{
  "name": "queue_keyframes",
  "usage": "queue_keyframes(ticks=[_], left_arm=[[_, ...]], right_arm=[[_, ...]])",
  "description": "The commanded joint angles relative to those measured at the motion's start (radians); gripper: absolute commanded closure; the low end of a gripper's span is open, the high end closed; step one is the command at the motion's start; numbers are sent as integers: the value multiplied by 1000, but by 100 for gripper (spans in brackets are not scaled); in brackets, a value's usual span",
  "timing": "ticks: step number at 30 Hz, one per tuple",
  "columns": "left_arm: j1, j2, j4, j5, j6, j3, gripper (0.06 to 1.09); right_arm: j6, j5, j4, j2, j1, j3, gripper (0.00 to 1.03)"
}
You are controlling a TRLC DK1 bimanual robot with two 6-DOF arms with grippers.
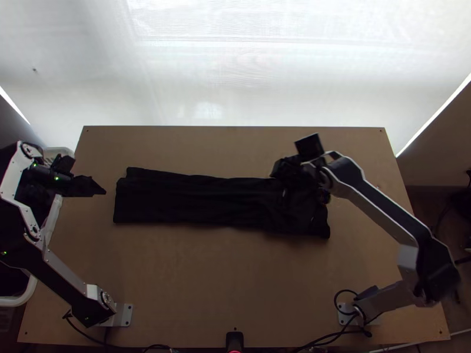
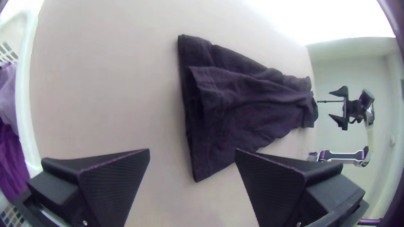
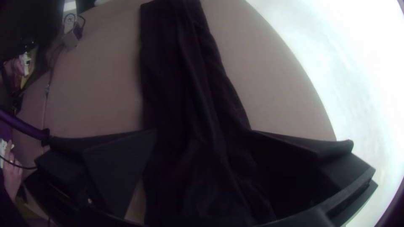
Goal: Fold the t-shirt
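Air alone between the spread fingers of left claw (image 2: 192,150), near the straight-edged end of the black t-shirt (image 1: 200,203); right claw (image 3: 204,130) just as wide, gripping nothing, over the rumpled other end. Light, limp knit, to judge by the drape; prone to sagging and wrinkling, layers apt to slip. Best pinched at an end edge, all plies together. Laid out in a long, narrow folded strip with soft lengthwise creases, on the smooth wooden tabletop (image 1: 206,276). Farther out, white, rigid-looking laundry basket (image 2: 26,84) with latticed sides.
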State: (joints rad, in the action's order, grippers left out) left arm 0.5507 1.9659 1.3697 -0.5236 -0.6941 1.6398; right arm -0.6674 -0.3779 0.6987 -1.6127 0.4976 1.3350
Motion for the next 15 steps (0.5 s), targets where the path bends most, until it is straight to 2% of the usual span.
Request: queue_keyframes(ticks=[1,6,9,15], left_arm=[[69,71,92,-230,-61,-97,10],[66,87,104,-342,-96,-156,10],[66,88,100,-369,-99,-172,10],[64,97,77,-366,-104,-169,10]], right_arm=[[40,-13,19,-210,141,150,5],[52,-29,19,-320,191,242,5],[54,-30,19,-375,222,291,5],[61,-30,19,-489,269,423,5]])
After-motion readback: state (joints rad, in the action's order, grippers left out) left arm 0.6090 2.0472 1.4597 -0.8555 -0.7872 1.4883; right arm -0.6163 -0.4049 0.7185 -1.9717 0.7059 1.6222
